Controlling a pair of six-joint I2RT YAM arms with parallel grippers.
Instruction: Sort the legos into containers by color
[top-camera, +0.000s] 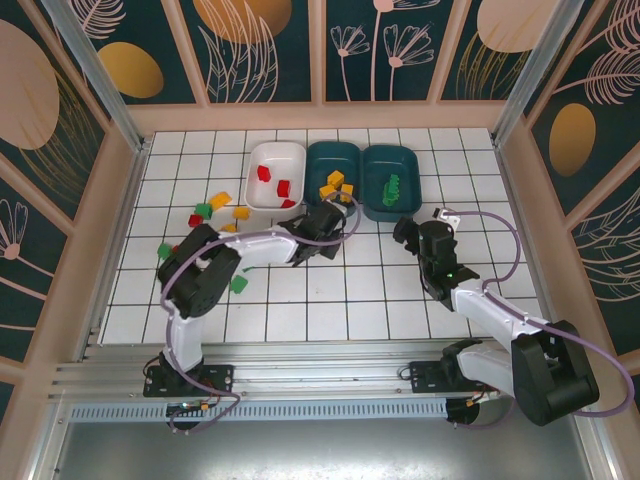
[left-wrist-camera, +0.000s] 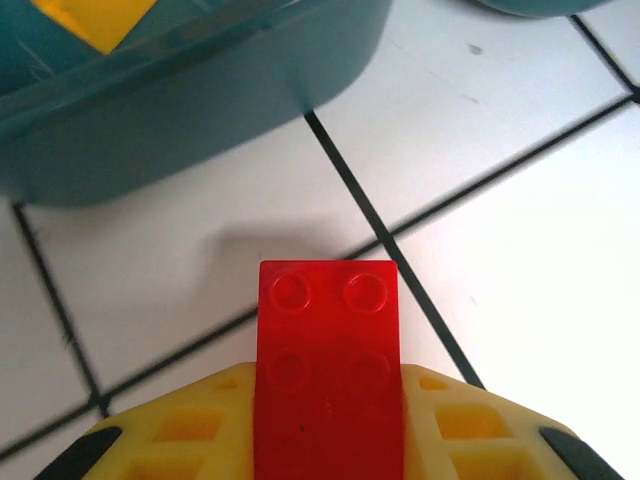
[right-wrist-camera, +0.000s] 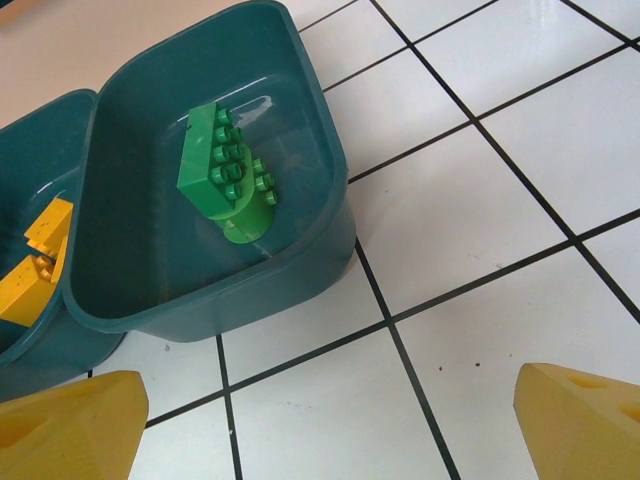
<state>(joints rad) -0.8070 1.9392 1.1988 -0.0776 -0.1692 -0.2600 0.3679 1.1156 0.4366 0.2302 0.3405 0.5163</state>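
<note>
Apparently, left gripper (left-wrist-camera: 328, 430) clamped on red lego (left-wrist-camera: 328, 340), right gripper (right-wrist-camera: 330, 415) spread apart.

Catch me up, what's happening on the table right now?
The left gripper has its jaws shut on a red brick, close to the middle teal bin, which holds yellow bricks. The right gripper is open and empty in front of the right teal bin, which holds green bricks. The white bin has red ones. Several loose bricks lie on the tiles at the left, so sorting is partway done.
</note>
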